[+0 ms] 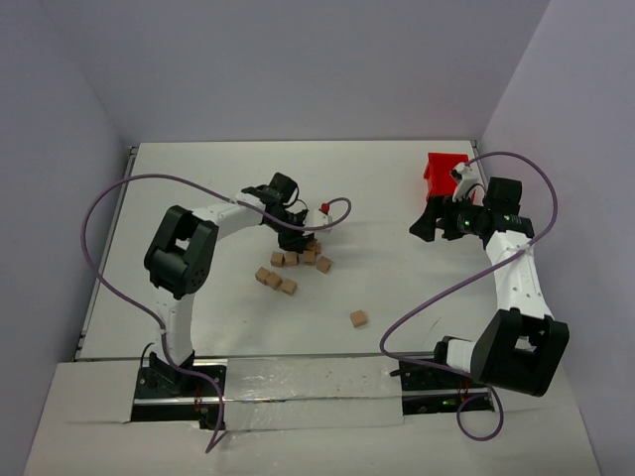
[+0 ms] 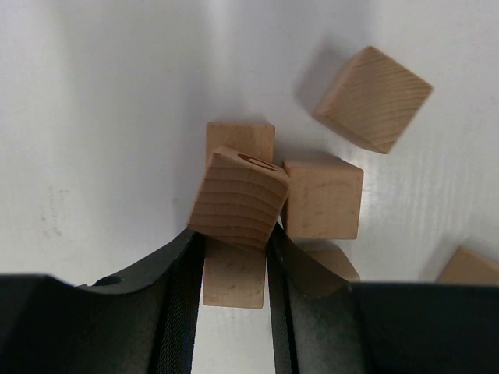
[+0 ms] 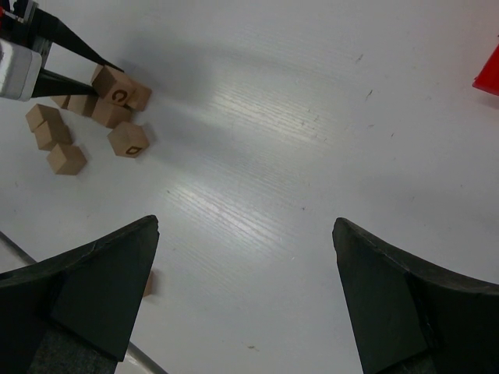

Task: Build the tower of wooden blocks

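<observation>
Several plain wood blocks (image 1: 291,259) lie in a loose cluster at the table's middle left, and one lone block (image 1: 358,318) lies nearer the front. No stacked tower shows. My left gripper (image 1: 295,238) hangs over the cluster. In the left wrist view it (image 2: 234,234) is shut on a tilted block (image 2: 238,199), held just above other blocks (image 2: 323,196) on the table. The right wrist view shows the same held block (image 3: 109,79). My right gripper (image 1: 429,224) is open and empty, well to the right (image 3: 243,234).
A red plastic bin (image 1: 444,171) stands at the back right, just behind my right gripper, and its corner shows in the right wrist view (image 3: 490,74). Purple cables loop over both arms. The white table (image 1: 397,278) ends at walls behind and on both sides.
</observation>
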`<move>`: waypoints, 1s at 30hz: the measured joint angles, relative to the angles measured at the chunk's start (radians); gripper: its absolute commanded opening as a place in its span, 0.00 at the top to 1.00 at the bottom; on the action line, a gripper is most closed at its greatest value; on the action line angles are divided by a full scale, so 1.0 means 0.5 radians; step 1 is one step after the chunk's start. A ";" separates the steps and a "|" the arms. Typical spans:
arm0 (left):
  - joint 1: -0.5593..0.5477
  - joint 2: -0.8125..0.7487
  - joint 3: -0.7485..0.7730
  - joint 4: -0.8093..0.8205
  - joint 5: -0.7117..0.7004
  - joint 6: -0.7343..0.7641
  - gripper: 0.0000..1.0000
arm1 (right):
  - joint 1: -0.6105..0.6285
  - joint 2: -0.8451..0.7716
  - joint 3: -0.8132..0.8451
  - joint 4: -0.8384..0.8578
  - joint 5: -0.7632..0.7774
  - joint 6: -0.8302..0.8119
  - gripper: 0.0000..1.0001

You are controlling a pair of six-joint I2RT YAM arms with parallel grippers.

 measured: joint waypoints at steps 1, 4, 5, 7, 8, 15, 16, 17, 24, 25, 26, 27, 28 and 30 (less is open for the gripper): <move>-0.012 -0.025 -0.040 0.024 -0.004 -0.015 1.00 | 0.000 -0.006 0.000 -0.001 0.000 0.000 0.00; -0.056 -0.101 -0.159 0.077 -0.015 -0.062 1.00 | 0.000 -0.037 0.000 -0.005 0.000 0.001 0.00; -0.074 -0.127 -0.199 0.096 -0.019 -0.081 1.00 | 0.000 -0.048 0.000 -0.005 0.000 0.001 0.00; -0.112 -0.178 -0.272 0.126 -0.024 -0.121 1.00 | 0.000 -0.067 0.000 -0.006 0.000 0.001 0.00; -0.131 -0.199 -0.304 0.140 -0.028 -0.142 1.00 | 0.000 -0.077 0.000 -0.008 0.000 0.001 0.00; -0.265 -0.391 -0.587 0.289 -0.078 -0.272 1.00 | 0.000 -0.142 0.000 -0.037 0.001 0.000 0.00; -0.285 -0.418 -0.625 0.309 -0.084 -0.289 1.00 | 0.000 -0.151 0.000 -0.043 0.001 0.000 0.00; -0.306 -0.450 -0.668 0.327 -0.090 -0.309 1.00 | 0.000 -0.160 0.000 -0.048 0.001 0.000 0.00; -0.429 -0.584 -0.840 0.381 -0.113 -0.426 1.00 | 0.000 -0.209 0.000 -0.059 0.001 0.000 0.00; -0.441 -0.591 -0.847 0.382 -0.118 -0.440 1.00 | 0.000 -0.212 0.000 -0.059 0.001 0.000 0.00; -0.448 -0.594 -0.849 0.384 -0.124 -0.454 1.00 | 0.000 -0.214 0.000 -0.059 0.001 0.000 0.00; -0.451 -0.594 -0.849 0.386 -0.131 -0.466 1.00 | 0.000 -0.214 0.000 -0.059 0.001 0.000 0.00; -0.452 -0.594 -0.849 0.387 -0.138 -0.476 1.00 | 0.000 -0.214 0.000 -0.059 0.001 0.000 0.00; -0.449 -0.593 -0.832 0.379 -0.156 -0.488 1.00 | 0.000 -0.214 0.000 -0.060 0.000 0.000 0.00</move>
